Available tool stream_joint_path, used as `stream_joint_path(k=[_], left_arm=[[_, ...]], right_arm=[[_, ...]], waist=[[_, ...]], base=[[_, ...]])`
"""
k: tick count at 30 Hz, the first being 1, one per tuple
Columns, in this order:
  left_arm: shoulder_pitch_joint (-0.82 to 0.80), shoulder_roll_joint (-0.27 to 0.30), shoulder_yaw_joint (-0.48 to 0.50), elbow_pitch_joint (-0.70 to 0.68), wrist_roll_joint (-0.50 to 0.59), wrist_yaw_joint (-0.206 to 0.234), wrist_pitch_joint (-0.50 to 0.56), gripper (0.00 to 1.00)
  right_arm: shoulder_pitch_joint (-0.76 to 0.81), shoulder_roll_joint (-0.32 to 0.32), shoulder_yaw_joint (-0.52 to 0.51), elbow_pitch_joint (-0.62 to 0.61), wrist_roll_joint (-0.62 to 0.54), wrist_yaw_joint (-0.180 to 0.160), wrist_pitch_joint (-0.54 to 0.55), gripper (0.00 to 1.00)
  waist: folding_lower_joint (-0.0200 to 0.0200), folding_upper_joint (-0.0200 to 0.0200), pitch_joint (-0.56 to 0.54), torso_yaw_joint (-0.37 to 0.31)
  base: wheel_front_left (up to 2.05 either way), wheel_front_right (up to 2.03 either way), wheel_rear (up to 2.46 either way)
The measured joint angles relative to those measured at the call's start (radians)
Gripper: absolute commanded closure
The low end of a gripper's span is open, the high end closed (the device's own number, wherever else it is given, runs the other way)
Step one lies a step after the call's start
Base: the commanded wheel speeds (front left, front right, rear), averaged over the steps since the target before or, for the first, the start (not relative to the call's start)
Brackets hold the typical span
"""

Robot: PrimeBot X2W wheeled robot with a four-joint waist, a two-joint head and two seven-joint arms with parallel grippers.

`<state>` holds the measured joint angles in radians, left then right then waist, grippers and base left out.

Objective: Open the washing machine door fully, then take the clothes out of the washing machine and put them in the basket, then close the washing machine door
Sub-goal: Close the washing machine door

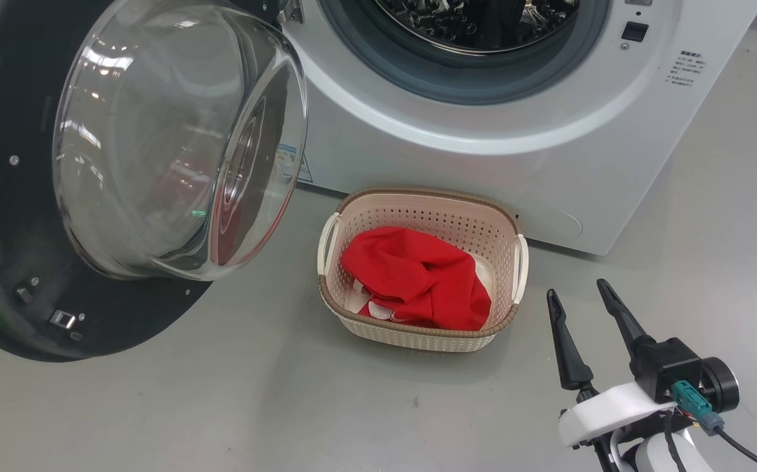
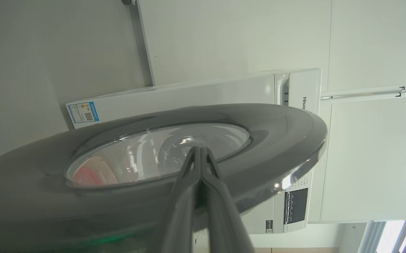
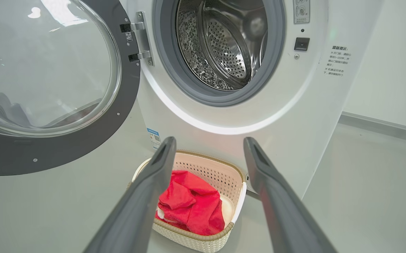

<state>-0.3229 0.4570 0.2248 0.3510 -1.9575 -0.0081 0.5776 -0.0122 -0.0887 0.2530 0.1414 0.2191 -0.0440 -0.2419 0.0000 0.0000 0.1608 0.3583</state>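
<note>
The washing machine door (image 1: 122,151) stands swung wide open at the left, its glass bowl facing me. The white washing machine (image 1: 483,164) shows its steel drum (image 3: 224,45), in which I see only bare metal. On the floor in front sits the cream basket (image 1: 417,334) with the red clothes (image 1: 417,275) inside. My right gripper (image 1: 577,290) hangs open and holds nothing, to the right of the basket and short of it. My left gripper (image 2: 199,150) is shut, its tips at the glass of the door's outer face (image 2: 276,133); whether they touch it I cannot tell.
Grey floor (image 1: 221,406) spreads around the basket and under the door. A white wall (image 3: 392,70) runs to the right of the machine. White wall panels (image 2: 375,151) stand behind the machine in the left wrist view.
</note>
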Motion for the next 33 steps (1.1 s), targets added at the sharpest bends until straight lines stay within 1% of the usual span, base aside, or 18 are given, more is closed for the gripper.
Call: stream_joint_path(k=[9, 20, 24, 30, 33], left_arm=[[0.011, 0.0, -0.03, -0.024, -0.023, -0.032, 0.1, 1.0], [0.043, -0.001, -0.073, -0.09, -0.065, -0.055, 0.221, 1.0], [0.059, -0.002, -0.092, -0.126, -0.065, -0.066, 0.254, 1.0], [0.08, -0.007, -0.128, -0.19, -0.065, -0.069, 0.289, 1.0], [0.084, -0.009, -0.14, -0.222, -0.063, -0.077, 0.305, 1.0]], right_arm=[[-0.001, 0.0, -0.001, 0.003, 0.0, -0.002, 0.0, 0.0], [-0.006, 0.0, -0.003, 0.005, 0.0, -0.002, 0.0, 0.0], [-0.008, 0.0, 0.0, 0.008, 0.0, -0.002, -0.001, 0.0], [-0.012, 0.001, 0.001, 0.01, 0.0, -0.002, -0.001, 0.0], [-0.021, 0.002, 0.008, 0.014, 0.0, -0.002, -0.001, 0.0]], waist=[[0.0, 0.0, 0.0, 0.001], [0.0, 0.0001, 0.0, -0.002], [0.0, 0.0, -0.001, -0.007], [0.0, 0.0, -0.003, -0.022], [0.0, 0.0, -0.003, -0.032]], base=[[0.0, 0.0, 0.0], [0.0, 0.0, 0.0], [0.0, 0.0, 0.0], [0.0, 0.0, 0.0], [0.0, 0.0, 0.0]])
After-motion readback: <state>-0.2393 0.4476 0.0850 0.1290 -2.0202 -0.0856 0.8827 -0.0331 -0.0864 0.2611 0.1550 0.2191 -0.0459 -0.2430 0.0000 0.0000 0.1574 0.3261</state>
